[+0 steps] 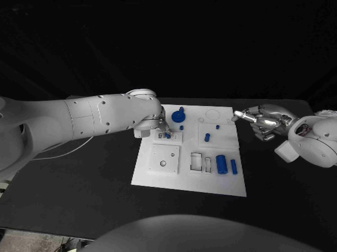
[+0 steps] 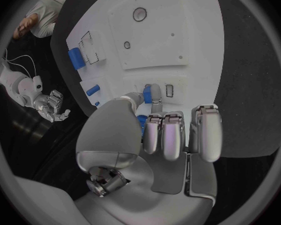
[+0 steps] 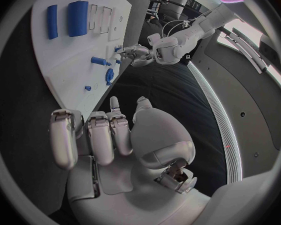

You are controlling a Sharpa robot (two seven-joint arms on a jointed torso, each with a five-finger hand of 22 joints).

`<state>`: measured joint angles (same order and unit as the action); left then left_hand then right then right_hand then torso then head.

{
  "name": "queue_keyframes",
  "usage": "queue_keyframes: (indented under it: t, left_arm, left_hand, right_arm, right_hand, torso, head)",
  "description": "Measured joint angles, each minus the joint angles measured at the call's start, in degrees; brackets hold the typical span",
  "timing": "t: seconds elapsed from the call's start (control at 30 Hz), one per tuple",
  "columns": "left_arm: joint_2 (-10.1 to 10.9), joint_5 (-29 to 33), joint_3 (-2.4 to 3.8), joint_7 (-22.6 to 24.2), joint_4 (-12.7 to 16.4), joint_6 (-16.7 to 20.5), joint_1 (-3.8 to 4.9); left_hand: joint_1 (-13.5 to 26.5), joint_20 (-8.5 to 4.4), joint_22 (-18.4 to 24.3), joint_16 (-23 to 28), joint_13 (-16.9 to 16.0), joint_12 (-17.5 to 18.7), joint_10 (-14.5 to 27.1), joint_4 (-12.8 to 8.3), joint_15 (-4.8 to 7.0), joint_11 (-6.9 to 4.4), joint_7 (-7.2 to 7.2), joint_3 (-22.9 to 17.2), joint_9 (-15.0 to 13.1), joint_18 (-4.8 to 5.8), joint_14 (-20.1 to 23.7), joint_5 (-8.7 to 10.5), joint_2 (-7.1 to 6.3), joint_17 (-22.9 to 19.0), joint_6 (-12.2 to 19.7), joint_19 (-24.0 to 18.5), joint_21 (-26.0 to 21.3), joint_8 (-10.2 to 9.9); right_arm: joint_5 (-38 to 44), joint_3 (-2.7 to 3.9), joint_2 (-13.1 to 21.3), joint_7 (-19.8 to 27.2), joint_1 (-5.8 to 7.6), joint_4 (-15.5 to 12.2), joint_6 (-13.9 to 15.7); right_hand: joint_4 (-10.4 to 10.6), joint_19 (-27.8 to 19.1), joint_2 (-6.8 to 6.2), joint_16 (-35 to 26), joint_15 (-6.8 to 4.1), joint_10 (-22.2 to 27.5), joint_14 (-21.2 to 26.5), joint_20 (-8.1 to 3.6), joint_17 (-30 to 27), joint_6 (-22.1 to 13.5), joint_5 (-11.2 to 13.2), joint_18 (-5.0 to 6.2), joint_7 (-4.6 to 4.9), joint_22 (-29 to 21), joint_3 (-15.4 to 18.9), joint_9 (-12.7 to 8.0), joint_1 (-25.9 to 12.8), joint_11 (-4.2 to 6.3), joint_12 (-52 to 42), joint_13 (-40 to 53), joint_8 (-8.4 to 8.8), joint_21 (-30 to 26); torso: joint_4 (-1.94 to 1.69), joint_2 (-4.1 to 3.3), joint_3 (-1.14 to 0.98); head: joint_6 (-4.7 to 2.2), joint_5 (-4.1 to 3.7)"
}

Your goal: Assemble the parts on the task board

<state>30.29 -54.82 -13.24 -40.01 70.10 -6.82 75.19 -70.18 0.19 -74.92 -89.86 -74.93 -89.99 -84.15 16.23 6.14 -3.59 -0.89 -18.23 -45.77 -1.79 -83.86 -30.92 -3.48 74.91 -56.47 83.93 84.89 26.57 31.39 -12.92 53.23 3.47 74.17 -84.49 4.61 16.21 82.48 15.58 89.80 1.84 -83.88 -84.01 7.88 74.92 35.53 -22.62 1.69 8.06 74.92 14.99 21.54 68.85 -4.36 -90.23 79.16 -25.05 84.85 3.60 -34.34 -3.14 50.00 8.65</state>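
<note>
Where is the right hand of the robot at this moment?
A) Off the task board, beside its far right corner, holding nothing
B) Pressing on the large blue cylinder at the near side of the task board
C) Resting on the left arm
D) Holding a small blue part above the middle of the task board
A: in the head view the right hand sits beside the far right corner of the task board, over black table, fingers empty.

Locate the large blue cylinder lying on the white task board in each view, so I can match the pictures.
Head view: the large blue cylinder lies toward the near right part of the white task board.
Left wrist view: blue cylinder beside the rectangular outlines.
Right wrist view: blue cylinder next to the slim blue bar.
Shared landmark: the rectangular outlined recesses beside it.
</note>
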Motion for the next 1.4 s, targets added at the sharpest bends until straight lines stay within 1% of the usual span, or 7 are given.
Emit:
queue_keyframes:
  t: [0.17, 0.5, 0.57, 0.77, 1.4]
  left_arm:
    - [-0.09, -0.01, 0.0, 0.0, 0.0, -0.04, -0.01]
    - [-0.33, -0.05, 0.04, 0.0, -0.04, -0.13, -0.14]
    - [-0.33, -0.06, 0.05, 0.0, -0.05, -0.13, -0.16]
    - [-0.32, -0.09, 0.07, -0.01, -0.07, -0.15, -0.2]
    - [-0.1, -0.12, 0.04, -0.01, 0.0, -0.28, -0.33]
  left_hand:
    - [0.27, 0.0, 0.0, 0.0, 0.0, 0.0, 0.0, -0.14, 0.0, 0.0, 0.0, -0.46, 0.0, 0.0, 0.0, 0.04, -0.27, 0.0, 0.0, 0.0, 0.0, 0.0]
    - [0.36, 0.0, 0.01, 0.0, 0.0, 0.0, 0.0, -0.23, 0.0, 0.0, -0.03, -0.55, -0.02, -0.01, 0.0, 0.06, -0.36, 0.0, 0.0, 0.0, -0.2, 0.0]
    - [0.37, 0.0, 0.01, 0.0, 0.0, 0.0, 0.0, -0.38, 0.0, 0.0, -0.06, -0.7, -0.09, -0.01, 0.0, 0.4, -0.37, -0.01, 0.03, 0.0, -0.2, -0.21]
    - [0.53, 0.0, 0.01, 0.0, 0.0, 0.0, 0.0, -0.76, 0.0, 0.0, -0.13, -1.08, -0.11, 0.0, 0.0, 0.49, -0.53, 0.04, 0.08, 0.0, -0.2, -0.21]
    - [0.06, 0.0, 0.01, 0.0, 0.0, 0.0, 0.01, -0.78, 0.0, 0.01, -0.24, -1.42, -0.13, 0.0, 0.0, 0.87, -0.59, 0.03, 0.14, 0.0, -0.2, -0.44]
  right_arm:
    - [0.0, 0.0, 0.0, 0.0, -0.02, 0.0, 0.0]
    - [0.0, 0.0, 0.03, 0.0, -0.05, 0.01, 0.0]
    - [0.0, 0.0, 0.03, 0.0, -0.05, 0.06, 0.0]
    - [0.0, 0.0, -0.03, 0.01, -0.09, 0.21, 0.0]
    - [0.0, 0.0, -0.16, -0.02, -0.29, 0.39, -0.01]
  right_hand:
    - [0.0, 0.0, 0.01, 0.0, 0.0, 0.0, 0.0, 0.0, 0.0, 0.0, 0.0, 0.0, 0.0, 0.0, 0.0, 0.0, 0.01, 0.0, -0.01, 0.01, 0.0, 0.0]
    - [0.0, 0.0, 0.17, 0.0, 0.0, 0.0, -0.01, 0.0, -0.01, 0.0, 0.0, 0.0, 0.0, 0.0, 0.0, -0.01, 0.17, 0.0, -0.08, 0.34, 0.0, 0.0]
    - [0.0, 0.0, 0.24, 0.0, 0.01, 0.0, -0.01, 0.0, -0.01, 0.0, 0.0, 0.0, 0.0, 0.0, 0.0, -0.05, 0.24, 0.0, -0.09, 0.36, 0.0, 0.0]
    - [0.0, 0.0, 0.24, 0.0, 0.01, 0.0, -0.01, 0.0, -0.01, 0.0, 0.0, 0.0, 0.0, 0.0, 0.0, -0.05, 0.24, 0.0, 0.02, 0.42, 0.0, 0.0]
    - [0.0, -0.42, 0.23, 0.0, 0.01, 0.0, -0.01, 0.0, -0.01, 0.0, 0.0, 0.0, 0.0, 0.0, 0.0, -0.04, 0.23, 0.0, 0.02, 0.84, 0.0, 0.0]
  torso:
    - [0.0, 0.0, 0.0]
    - [0.0, -0.01, -0.01]
    - [-0.01, -0.01, -0.01]
    - [-0.02, -0.01, -0.01]
    - [-0.01, 0.0, -0.01]
  head:
    - [0.0, 0.01]
    - [0.0, -0.09]
    - [0.0, -0.12]
    - [0.0, -0.13]
    - [0.0, 0.2]
